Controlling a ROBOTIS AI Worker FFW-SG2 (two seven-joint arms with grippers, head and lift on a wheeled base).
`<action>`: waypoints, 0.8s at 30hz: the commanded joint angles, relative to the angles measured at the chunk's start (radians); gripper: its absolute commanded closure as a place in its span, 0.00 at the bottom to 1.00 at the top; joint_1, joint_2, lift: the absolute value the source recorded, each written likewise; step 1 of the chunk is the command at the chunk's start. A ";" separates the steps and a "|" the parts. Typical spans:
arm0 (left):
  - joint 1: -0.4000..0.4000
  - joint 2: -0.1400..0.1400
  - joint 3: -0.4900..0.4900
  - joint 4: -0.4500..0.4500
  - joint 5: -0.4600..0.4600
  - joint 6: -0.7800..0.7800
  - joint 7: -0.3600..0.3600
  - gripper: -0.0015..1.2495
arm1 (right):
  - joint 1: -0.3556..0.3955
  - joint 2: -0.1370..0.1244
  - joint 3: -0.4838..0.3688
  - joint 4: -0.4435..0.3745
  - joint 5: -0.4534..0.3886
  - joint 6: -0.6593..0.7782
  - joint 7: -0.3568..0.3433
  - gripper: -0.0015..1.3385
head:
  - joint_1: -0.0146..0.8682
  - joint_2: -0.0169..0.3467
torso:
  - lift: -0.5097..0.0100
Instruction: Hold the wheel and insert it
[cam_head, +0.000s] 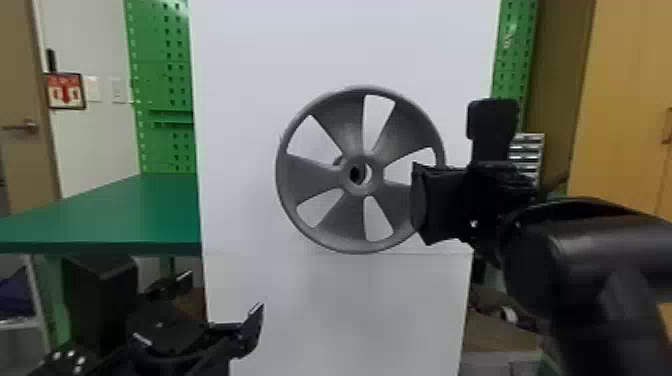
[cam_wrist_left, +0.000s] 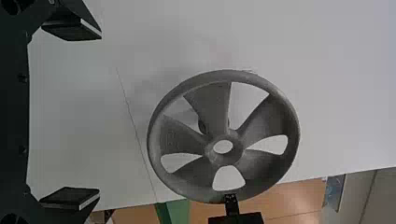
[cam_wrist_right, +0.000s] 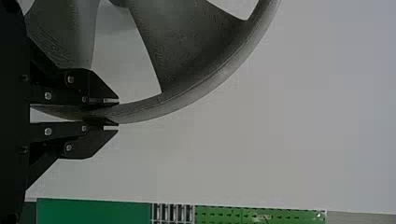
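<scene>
My right gripper (cam_head: 422, 200) is at the right side of the grey five-spoked wheel (cam_head: 320, 182), which it holds upright before the white panel. In the right wrist view the right gripper (cam_wrist_right: 112, 113) is shut on the wheel's rim (cam_wrist_right: 182, 100), one finger on each side of it. My left gripper (cam_head: 252, 325) stands lower left of the wheel, apart from it. Seen from the left wrist, the left gripper (cam_wrist_left: 95, 114) has its fingers wide apart with nothing between them, and the wheel (cam_wrist_left: 271, 116) is beyond them. Something small behind the wheel is partly hidden by its spokes.
The tall white panel (cam_head: 240, 125) stands behind the wheel. A green table (cam_head: 130, 215) extends to its left, with green pegboard (cam_head: 160, 75) behind. A wooden cabinet (cam_head: 620, 100) stands at the right, near small metal drawers (cam_head: 527, 150).
</scene>
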 joint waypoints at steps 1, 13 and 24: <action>0.000 0.000 0.000 0.000 0.000 0.000 0.000 0.08 | -0.007 0.001 0.009 0.018 0.002 -0.009 0.000 0.91 | 0.25 0.07 | 0.13; -0.002 0.000 -0.002 0.002 0.000 0.000 0.000 0.08 | -0.024 0.001 0.024 0.064 0.011 -0.035 0.000 0.91 | 0.25 0.07 | 0.13; -0.006 0.000 -0.006 0.003 0.000 -0.002 0.000 0.08 | -0.043 0.001 0.035 0.113 0.019 -0.053 0.000 0.91 | 0.25 0.07 | 0.13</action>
